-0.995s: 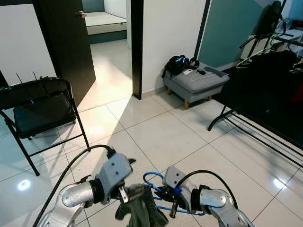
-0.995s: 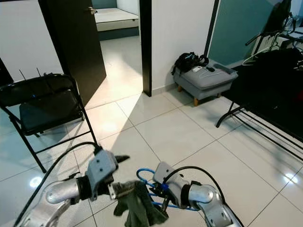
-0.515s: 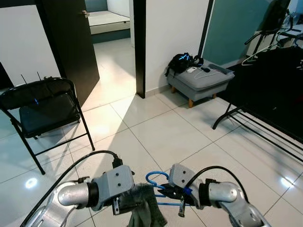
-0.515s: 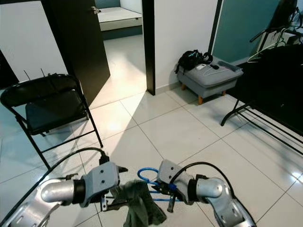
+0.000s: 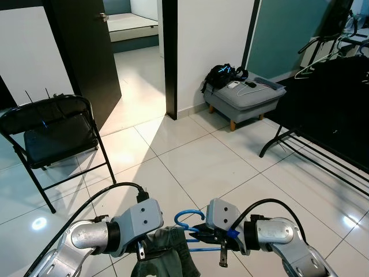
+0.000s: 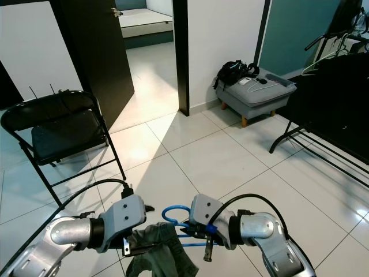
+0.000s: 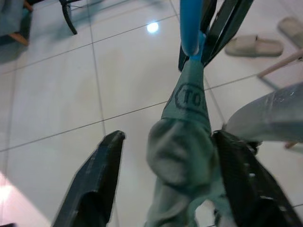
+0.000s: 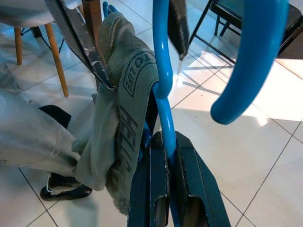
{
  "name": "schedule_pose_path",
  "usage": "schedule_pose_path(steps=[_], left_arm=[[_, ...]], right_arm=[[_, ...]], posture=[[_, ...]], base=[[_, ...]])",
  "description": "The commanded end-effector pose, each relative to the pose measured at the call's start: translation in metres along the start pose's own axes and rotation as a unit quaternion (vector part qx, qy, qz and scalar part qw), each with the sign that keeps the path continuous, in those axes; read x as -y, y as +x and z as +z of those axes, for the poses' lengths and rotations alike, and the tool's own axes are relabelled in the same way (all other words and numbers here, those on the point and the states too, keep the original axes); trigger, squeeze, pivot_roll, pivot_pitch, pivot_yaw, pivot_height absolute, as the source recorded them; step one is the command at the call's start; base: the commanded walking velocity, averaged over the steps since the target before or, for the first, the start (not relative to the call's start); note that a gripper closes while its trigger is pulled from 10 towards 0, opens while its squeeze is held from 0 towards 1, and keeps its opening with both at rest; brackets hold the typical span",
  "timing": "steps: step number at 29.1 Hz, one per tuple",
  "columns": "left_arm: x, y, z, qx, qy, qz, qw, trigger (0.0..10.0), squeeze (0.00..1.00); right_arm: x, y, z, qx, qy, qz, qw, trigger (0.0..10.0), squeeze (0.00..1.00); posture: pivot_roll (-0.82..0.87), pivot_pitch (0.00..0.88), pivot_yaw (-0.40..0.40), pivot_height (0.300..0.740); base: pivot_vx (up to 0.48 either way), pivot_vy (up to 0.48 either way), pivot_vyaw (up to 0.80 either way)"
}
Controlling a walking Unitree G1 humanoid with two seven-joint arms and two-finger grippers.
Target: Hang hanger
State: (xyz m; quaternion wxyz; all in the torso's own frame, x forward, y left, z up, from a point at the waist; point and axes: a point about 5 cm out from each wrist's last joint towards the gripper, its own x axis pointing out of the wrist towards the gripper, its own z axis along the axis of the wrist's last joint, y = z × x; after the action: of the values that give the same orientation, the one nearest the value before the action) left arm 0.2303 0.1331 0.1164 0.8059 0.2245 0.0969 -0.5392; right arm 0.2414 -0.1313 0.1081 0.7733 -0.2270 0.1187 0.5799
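Observation:
A blue hanger (image 5: 188, 219) sits low between my two arms, its hook curling upward. My right gripper (image 8: 166, 142) is shut on the hanger's stem. A grey-green garment (image 5: 165, 258) with printed lettering drapes over the hanger. My left gripper (image 7: 168, 137) is open, with the garment's bunched cloth (image 7: 183, 153) between its two fingers (image 7: 92, 184). At the right stands a black clothes rack (image 5: 300, 151) with dark clothes (image 5: 331, 101) and a white hanger (image 5: 309, 62) on it.
A black folding chair (image 5: 55, 134) stands to the left. A grey footstool (image 5: 247, 97) carrying a black bag (image 5: 222, 75) sits against the white wall ahead. A black door (image 5: 86, 52) opens onto a further room. White tiled floor (image 5: 202, 161) stretches between them.
The whole view has shifted a little. My left gripper has turned and sunk slightly beside the garment, which now hangs lower. The right gripper keeps its hold on the hanger.

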Motion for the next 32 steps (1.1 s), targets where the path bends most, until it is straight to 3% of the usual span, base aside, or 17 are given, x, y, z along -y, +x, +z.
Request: schedule_pose_path(steps=[1, 14, 31, 32], left_arm=[[0.001, -0.004, 0.001, -0.001, -0.016, -0.013, 1.000, 0.0, 0.00], [0.003, 0.000, 0.002, -0.001, -0.035, -0.028, 0.999, 0.0, 0.00], [-0.001, -0.003, 0.007, 0.003, -0.036, -0.034, 0.999, 0.0, 0.00], [-0.001, -0.003, 0.007, 0.003, -0.034, -0.034, 0.999, 0.0, 0.00]], right_arm=[[-0.002, 0.001, 0.007, 0.011, -0.005, 0.006, 1.000, 10.0, 0.00], [-0.004, 0.001, 0.018, 0.024, -0.005, 0.005, 1.000, 10.0, 0.00], [0.000, 0.004, 0.016, 0.011, -0.027, -0.015, 0.999, 10.0, 0.00], [0.002, 0.004, 0.015, 0.014, -0.012, -0.025, 1.000, 10.0, 0.55]], posture=[[0.04, 0.000, 0.029, 0.735], [0.04, 0.000, 0.038, 0.735], [0.04, 0.000, 0.038, 0.735], [0.04, 0.000, 0.038, 0.735]], base=[[0.000, 0.000, 0.00], [0.000, 0.000, 0.00], [0.000, 0.000, 0.00], [0.000, 0.000, 0.00]])
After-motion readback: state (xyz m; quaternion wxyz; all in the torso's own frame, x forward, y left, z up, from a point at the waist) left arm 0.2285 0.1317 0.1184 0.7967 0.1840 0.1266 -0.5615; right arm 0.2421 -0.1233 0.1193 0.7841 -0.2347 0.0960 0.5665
